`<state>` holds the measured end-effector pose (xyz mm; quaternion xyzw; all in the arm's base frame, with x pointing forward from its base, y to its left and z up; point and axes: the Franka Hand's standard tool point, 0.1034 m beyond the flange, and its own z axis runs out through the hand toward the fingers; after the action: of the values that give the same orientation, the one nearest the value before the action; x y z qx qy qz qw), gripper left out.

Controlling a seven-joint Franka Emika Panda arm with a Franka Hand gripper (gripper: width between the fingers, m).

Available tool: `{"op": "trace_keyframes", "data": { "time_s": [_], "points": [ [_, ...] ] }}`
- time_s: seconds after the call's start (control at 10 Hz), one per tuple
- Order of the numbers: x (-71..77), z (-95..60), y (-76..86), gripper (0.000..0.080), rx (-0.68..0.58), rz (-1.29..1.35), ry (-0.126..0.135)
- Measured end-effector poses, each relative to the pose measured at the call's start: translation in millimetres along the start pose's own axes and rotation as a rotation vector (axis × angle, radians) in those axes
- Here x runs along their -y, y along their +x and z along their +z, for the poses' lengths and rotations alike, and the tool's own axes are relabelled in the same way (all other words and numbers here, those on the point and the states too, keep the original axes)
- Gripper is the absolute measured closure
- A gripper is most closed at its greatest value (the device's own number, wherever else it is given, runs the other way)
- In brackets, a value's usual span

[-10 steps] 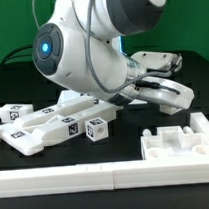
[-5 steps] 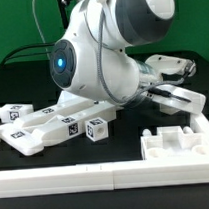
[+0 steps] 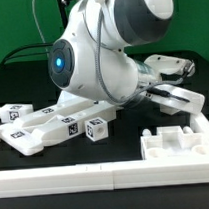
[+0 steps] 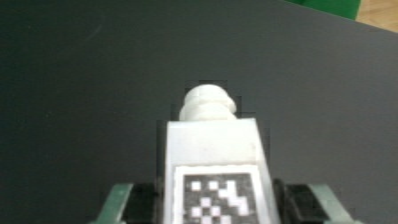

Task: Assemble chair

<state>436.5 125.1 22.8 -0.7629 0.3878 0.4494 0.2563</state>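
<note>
In the wrist view my gripper (image 4: 217, 205) is shut on a white chair part (image 4: 214, 150). The part is a chunky bar with a rounded peg at its far end and a square marker tag on its face, resting on the black table. A finger (image 4: 128, 205) presses on each side of it. In the exterior view several tagged white chair parts (image 3: 49, 126) lie in a heap at the left. The slotted seat block (image 3: 180, 143) sits at the right front. The gripper's fingers are hidden there.
The long plain white border rail (image 3: 97, 178) runs along the table's front edge. The gripper's white hand shows at the arm's end at the exterior view's right. A green wall stands behind the table.
The arm's body shifted toward the exterior view's right between one second ago and half a second ago, then held still. The parts on the table have not moved.
</note>
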Motion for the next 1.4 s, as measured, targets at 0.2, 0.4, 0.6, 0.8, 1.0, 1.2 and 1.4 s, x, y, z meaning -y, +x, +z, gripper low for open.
{"op": "trace_keyframes", "data": {
  "time_s": [0.2, 0.4, 0.6, 0.8, 1.0, 1.2, 1.4],
  "points": [
    [6.5, -33.7, -15.3, 0.0518, -0.017, -0.047, 0.001],
    [16.3, -75.0, -42.4, 0.0518, -0.173, -0.124, 0.022],
    [23.3, -80.7, -47.4, 0.0518, -0.311, -0.143, 0.038],
    [31.2, -82.1, -44.7, 0.0517, -0.432, -0.151, 0.059],
    [35.1, -105.9, -38.2, 0.0517, -0.520, -0.223, 0.066],
    [69.0, -160.8, -54.5, 0.0517, -0.646, -0.311, 0.039],
    [78.4, -159.4, -52.5, 0.0517, -0.767, -0.326, 0.069]
  ]
}}
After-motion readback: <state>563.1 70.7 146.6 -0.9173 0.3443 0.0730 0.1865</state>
